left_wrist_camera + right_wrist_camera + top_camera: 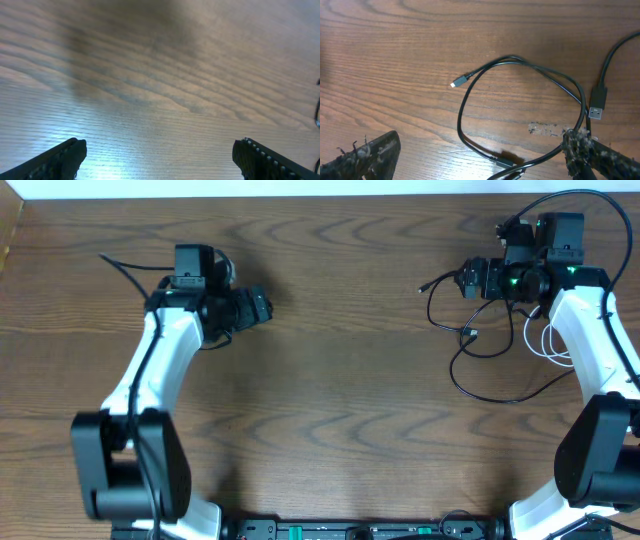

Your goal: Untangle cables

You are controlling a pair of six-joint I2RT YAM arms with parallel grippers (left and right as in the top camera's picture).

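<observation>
Black cable (511, 58) and white cable (545, 340) lie looped close by the right gripper (480, 146), jaws apart. Left gripper (159, 150), likewise apart, stands well away.

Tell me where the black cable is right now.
In the overhead view, the black cable lies in loose loops on the right side of the table, under the open right gripper, with the white cable to its right.

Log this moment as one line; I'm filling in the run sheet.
left gripper open, empty | right gripper open over black cable, nothing held | white cable untouched
</observation>
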